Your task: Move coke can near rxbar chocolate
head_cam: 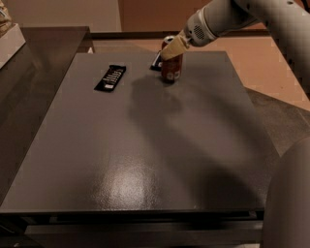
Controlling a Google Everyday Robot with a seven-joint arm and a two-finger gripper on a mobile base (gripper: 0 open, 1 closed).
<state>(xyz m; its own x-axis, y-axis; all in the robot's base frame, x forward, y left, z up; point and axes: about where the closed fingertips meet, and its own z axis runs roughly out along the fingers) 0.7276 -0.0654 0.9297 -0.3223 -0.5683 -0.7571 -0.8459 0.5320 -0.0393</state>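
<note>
The coke can (172, 70), red with a silver top, is held upright just above the far middle of the dark grey table (145, 160). My gripper (170, 50) reaches in from the upper right and is shut on the can's upper half; one tan finger (175, 47) lies across its front and the other is hidden behind it. The rxbar chocolate (110, 77), a flat black wrapper with white lettering, lies on the table to the left of the can, about a can's height and a half away.
A second dark wrapper (156, 61) lies just behind the can on its left, partly hidden. A darker counter (29, 72) adjoins the table on the left. My arm (252, 14) crosses the upper right; a grey part of my body (290, 203) fills the lower right corner.
</note>
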